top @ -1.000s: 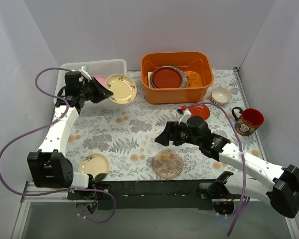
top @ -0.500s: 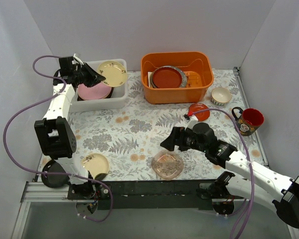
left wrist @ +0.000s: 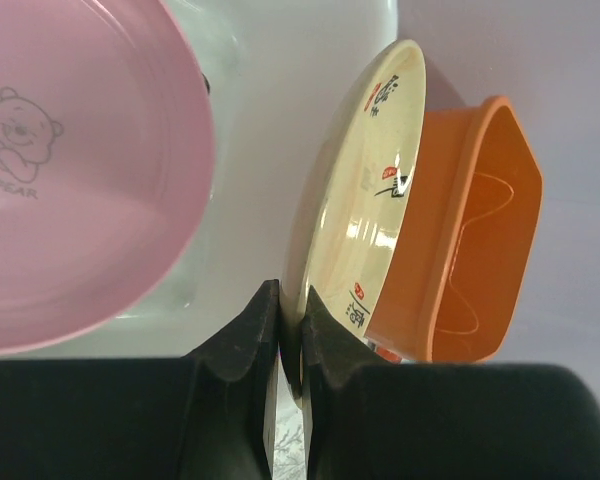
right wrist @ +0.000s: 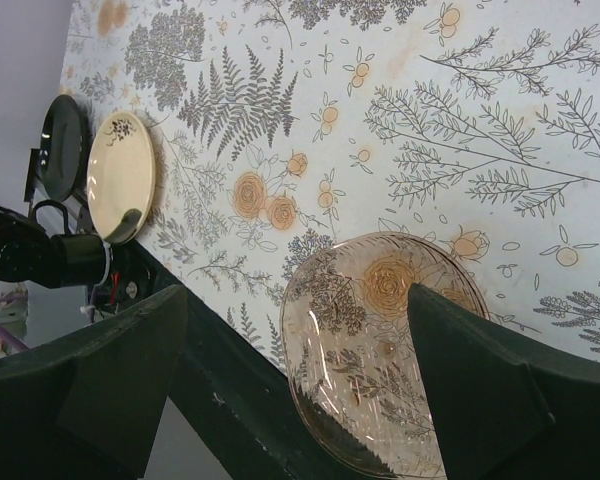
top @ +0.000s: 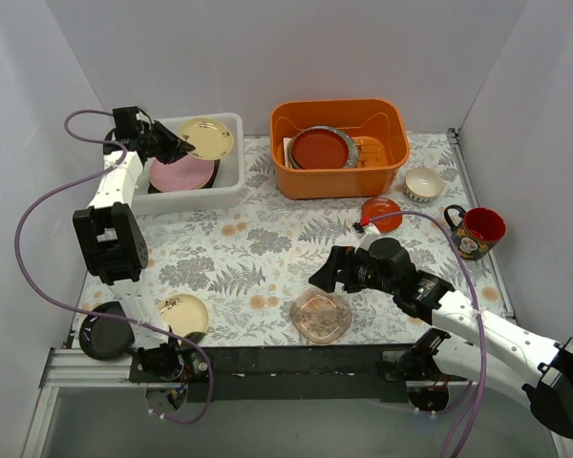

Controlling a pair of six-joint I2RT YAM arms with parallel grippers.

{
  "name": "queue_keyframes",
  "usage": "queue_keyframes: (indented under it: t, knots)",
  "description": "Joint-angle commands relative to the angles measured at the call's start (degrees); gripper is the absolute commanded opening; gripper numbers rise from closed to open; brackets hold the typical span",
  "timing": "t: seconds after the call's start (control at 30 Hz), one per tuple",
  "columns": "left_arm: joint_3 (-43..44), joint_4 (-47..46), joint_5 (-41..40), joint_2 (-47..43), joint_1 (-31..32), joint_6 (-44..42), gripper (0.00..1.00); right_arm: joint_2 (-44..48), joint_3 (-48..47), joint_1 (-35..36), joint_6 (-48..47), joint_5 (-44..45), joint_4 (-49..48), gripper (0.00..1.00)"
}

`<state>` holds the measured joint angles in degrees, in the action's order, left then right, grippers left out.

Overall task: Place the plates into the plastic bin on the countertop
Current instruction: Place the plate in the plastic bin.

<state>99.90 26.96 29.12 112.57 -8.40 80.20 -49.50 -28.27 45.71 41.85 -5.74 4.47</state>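
Left, your left gripper (top: 180, 148) clamps the cream plate (top: 208, 138) by its rim, edge-on over the plastic bin (top: 235, 177) (glazed, stiff, slick). Right, your right gripper (top: 319, 277) hovers, jaws wide, above the clear pink glass plate (top: 321, 317) on the countertop (top: 258, 239): brittle, thin; take it by its rim.

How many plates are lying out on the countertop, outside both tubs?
4: clear pink glass plate at the near edge, middle; cream plate and black plate at the near left corner; small red plate left of the red mug. An arm could hide more.
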Motion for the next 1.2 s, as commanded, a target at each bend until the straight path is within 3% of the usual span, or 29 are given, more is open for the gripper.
queue_keyframes:
  t: [0.0,0.33,0.93,1.03,1.17]
  knots:
    - [3.0,1.8,-2.4,0.6,-1.9,-0.2,0.00,-0.4,-0.1,-0.3,-0.1,0.2,-2.1,0.98]
    - [2.9,3.4,-5.2,3.3,-5.2,0.0,0.00,-3.0,0.0,-0.3,-0.4,-2.4,-3.9,0.98]
    - [0.5,4.9,-7.0,6.3,-5.5,-0.3,0.01,-4.1,0.1,-0.4,-0.4,-3.7,-3.9,0.98]
    - [-0.1,4.3,-7.1,6.3,-5.6,-0.5,0.05,-4.5,0.3,-0.4,-0.4,-4.0,-5.4,0.98]
    - [-0.1,4.6,-6.7,6.6,-5.7,-0.9,0.20,-4.8,0.1,-0.4,-0.4,-4.4,-5.8,0.98]
